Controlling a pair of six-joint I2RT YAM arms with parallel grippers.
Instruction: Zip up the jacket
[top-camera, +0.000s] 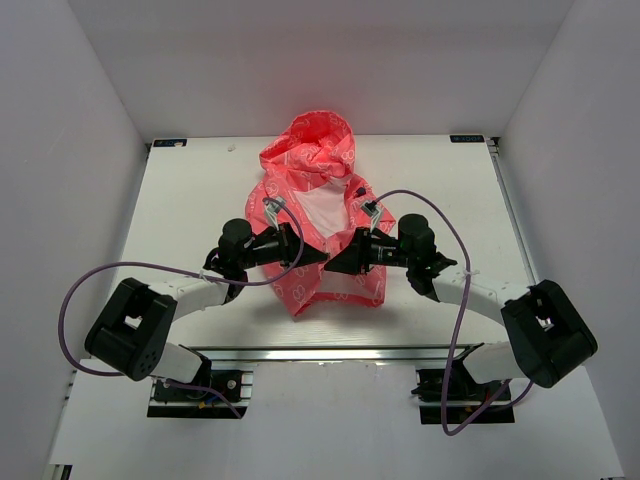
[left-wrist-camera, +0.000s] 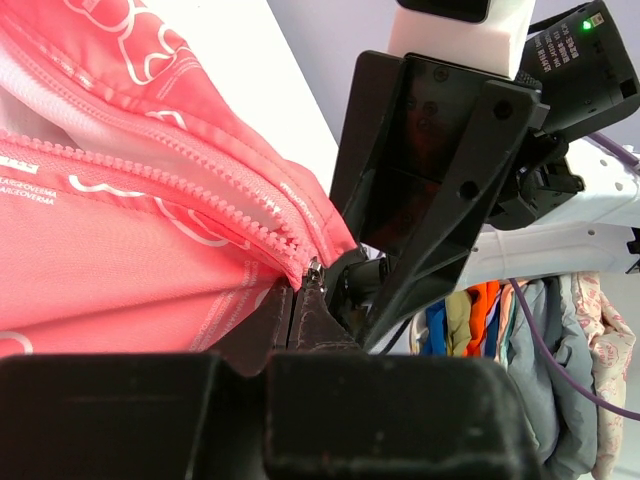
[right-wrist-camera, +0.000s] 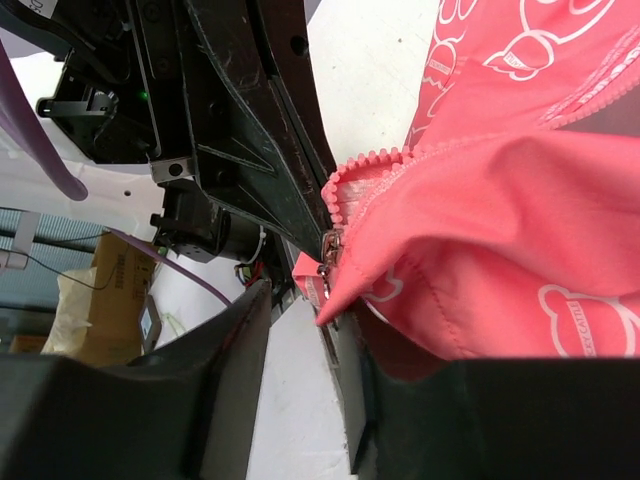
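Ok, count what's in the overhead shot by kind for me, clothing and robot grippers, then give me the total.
Jackets: 1, the coral-pink jacket
Grippers: 2, the left gripper and the right gripper, both at the jacket's zipper
Total: 3

White table (top-camera: 200, 200) between plain white walls (top-camera: 60, 150)

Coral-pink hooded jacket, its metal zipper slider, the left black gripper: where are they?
Coral-pink hooded jacket (top-camera: 322, 212): top view, white lining at open front.
Metal zipper slider (left-wrist-camera: 314, 271): left wrist view, body where the teeth end.
Left black gripper (top-camera: 321, 256): top view, closed fingertips.
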